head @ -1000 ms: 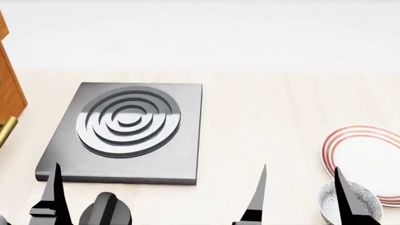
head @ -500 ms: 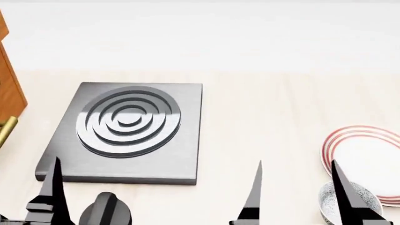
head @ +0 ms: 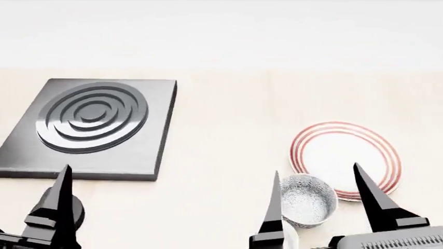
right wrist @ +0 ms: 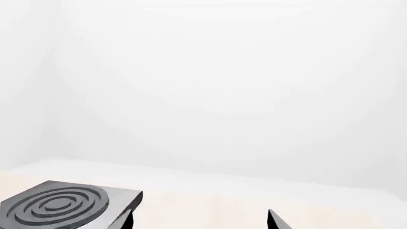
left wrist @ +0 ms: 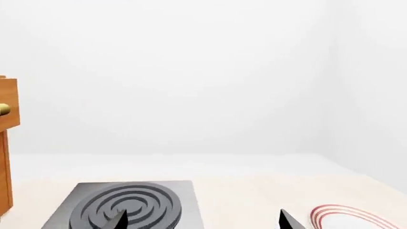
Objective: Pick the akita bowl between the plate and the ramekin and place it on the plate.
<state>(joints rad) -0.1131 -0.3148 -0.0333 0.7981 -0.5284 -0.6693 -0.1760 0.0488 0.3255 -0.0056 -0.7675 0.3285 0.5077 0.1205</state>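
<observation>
The akita bowl (head: pixel 306 199), speckled grey-white, stands on the counter touching the near edge of the red-ringed plate (head: pixel 345 155). A white sliver (head: pixel 292 237) just nearer than the bowl may be the ramekin, mostly hidden behind a finger. My right gripper (head: pixel 316 170) is open above the counter, and its two dark fingers frame the bowl in the head view without touching it. The right wrist view shows the stove plate, the counter and the wall, with just the gripper's (right wrist: pixel 200 218) tips at the bottom edge. My left gripper (left wrist: pixel 202 217) is open and empty near the stove, with one finger (head: pixel 62 199) visible in the head view. The plate's rim (left wrist: pixel 346 214) also shows in the left wrist view.
A grey stove plate (head: pixel 93 127) with concentric rings lies at the left of the pale wooden counter (head: pixel 229 135). A dark round object (head: pixel 74 210) sits behind the left finger. A wooden cabinet (left wrist: pixel 7 143) with a brass knob stands at the far left. A white wall rises behind.
The head view has swung right, so the stove and plate sit further left in the picture. The bowl now shows whole between the right fingers. Both grippers stay open.
</observation>
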